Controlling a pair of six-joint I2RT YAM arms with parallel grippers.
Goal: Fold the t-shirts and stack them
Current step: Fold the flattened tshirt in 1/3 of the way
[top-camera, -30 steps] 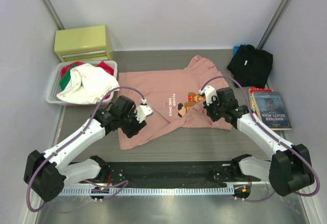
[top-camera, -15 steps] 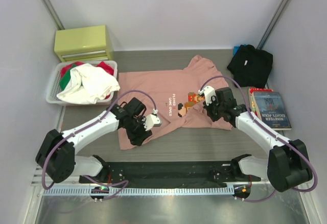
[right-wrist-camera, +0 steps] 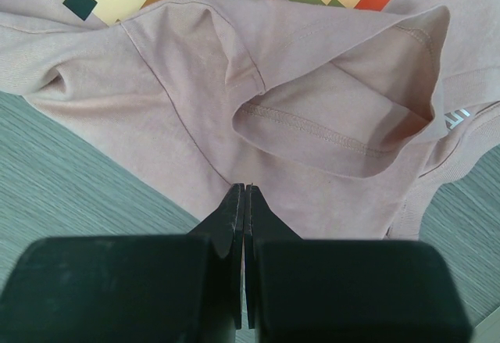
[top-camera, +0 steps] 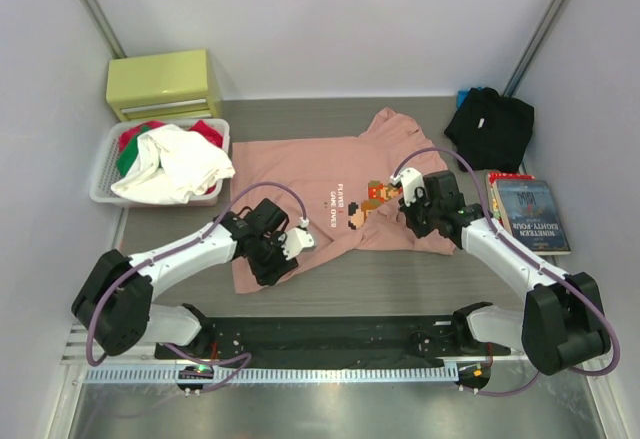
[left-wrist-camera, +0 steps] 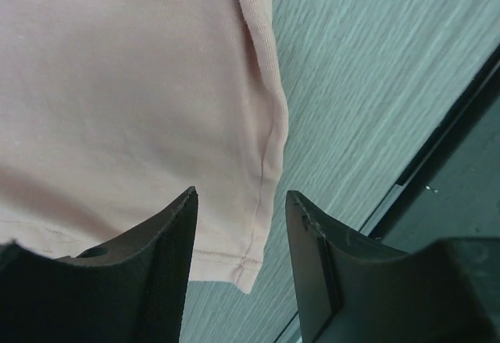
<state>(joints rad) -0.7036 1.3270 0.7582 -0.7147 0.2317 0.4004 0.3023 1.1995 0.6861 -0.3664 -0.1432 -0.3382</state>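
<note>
grey counter (top-camera: 400, 281): left claw (left-wrist-camera: 241, 196) half spread over hem corner of salmon-pink t-shirt (left-wrist-camera: 117, 85), right claw (right-wrist-camera: 244, 191) pressed together; off-corner pinch would skew fold.

1. The top view was bright and evenly lit from above; the walls (top-camera: 330, 29) looked pale, almost washed out.
2. Shadows there were soft and short, lying just under the arms (top-camera: 180, 254) on the pink shirt (top-camera: 300, 164) and the table (top-camera: 420, 279).
3. The black shirt (top-camera: 490, 129) lost most fold detail in its own darkness; the metal sheet (top-camera: 330, 414) at the near edge showed a dull sheen.
4. In the left wrist view the left gripper (left-wrist-camera: 241, 202) was near-black and soft-edged, and the cloth was slightly blurred and shaded at lower left.
5. In the right wrist view seams and print were sharp; the right gripper (right-wrist-camera: 244, 191) was a dark, featureless mass, and folds cast gentle shadows.
</note>
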